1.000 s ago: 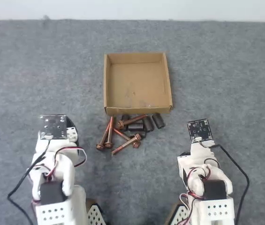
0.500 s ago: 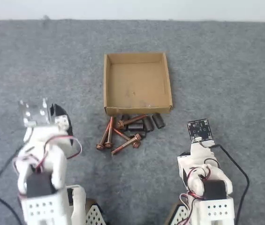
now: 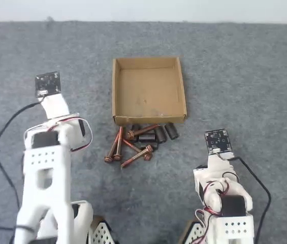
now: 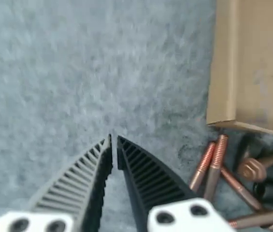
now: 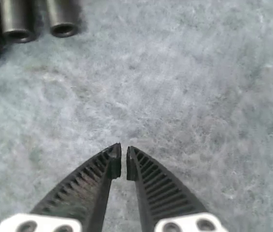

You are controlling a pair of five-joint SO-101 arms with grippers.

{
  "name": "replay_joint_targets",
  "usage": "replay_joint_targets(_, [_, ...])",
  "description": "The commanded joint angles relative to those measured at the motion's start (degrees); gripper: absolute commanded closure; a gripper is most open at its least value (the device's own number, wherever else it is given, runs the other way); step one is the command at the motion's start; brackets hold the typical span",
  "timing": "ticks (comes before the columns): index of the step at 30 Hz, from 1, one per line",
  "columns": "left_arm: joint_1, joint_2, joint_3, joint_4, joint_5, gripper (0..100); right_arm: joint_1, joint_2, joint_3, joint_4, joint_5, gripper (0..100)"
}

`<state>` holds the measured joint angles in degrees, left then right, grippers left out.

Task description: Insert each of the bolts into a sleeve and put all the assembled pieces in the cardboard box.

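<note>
Several copper-coloured threaded bolts (image 3: 117, 145) are lying in a loose, crossed heap on the grey carpeted table (image 3: 245, 76), just in front of the near wall of the shallow brown cardboard box (image 3: 148, 94). Short dark metal cylinder sleeves (image 3: 164, 132) are lying against them on the box side. The box is sitting empty. One bolt looks to be lying across the sleeves, but I cannot tell whether it is inside one, so I am judging the job to be at its very start.

The left arm is standing tall, out to the left of the heap. Its black ribbed left gripper (image 4: 114, 145) is hanging over bare carpet with its jaws drawn almost together, gripping nothing. From its wrist, the bolts (image 4: 212, 166) and the corner of the box (image 4: 233, 72) are lying off to one side. The right gripper (image 5: 123, 159) is sitting low over the carpet on the other side of the heap, its jaws likewise nearly touching and holding nothing, with the open ends of two sleeves (image 5: 63, 19) facing it a little way off.

To my eye the first pick is what is being set up. The next move is calling for the left jaws to spread, shift across to the outermost bolt of the side-by-side pair and close on its shank. The right gripper would need to open and take a sleeve so the two can be lined up end to end.
</note>
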<state>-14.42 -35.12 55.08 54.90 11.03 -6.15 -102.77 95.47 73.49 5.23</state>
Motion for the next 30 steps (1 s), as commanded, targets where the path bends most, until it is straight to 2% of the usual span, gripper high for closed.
replay_joint_targets(1, [0.00, 4.04, -1.36, -3.43, 1.93, 98, 3.21, -1.10, -0.53, -1.10, 0.62, 98.9])
replay_joint_targets(7, [0.00, 5.80, 3.82, -9.49, 1.93, 98, 3.91, -1.01, -1.76, -5.23, 1.49, 98.9])
replay_joint_targets(11, [0.26, 5.89, 6.29, -12.66, 1.85, 98, 2.95, -0.66, -2.64, -9.36, 9.58, 99.1])
replay_joint_targets(13, [0.26, 6.24, 6.90, -13.71, 1.85, 98, 1.80, -0.66, -4.75, -9.98, 10.99, 99.1])
replay_joint_targets(20, [0.09, 6.24, 7.16, -14.68, 1.85, 98, 1.19, -0.57, -13.10, -13.67, 12.48, 99.1])
replay_joint_targets(30, [0.00, 6.33, 7.52, -16.18, 1.85, 98, -3.65, -0.31, -13.63, -10.42, 12.66, 99.2])
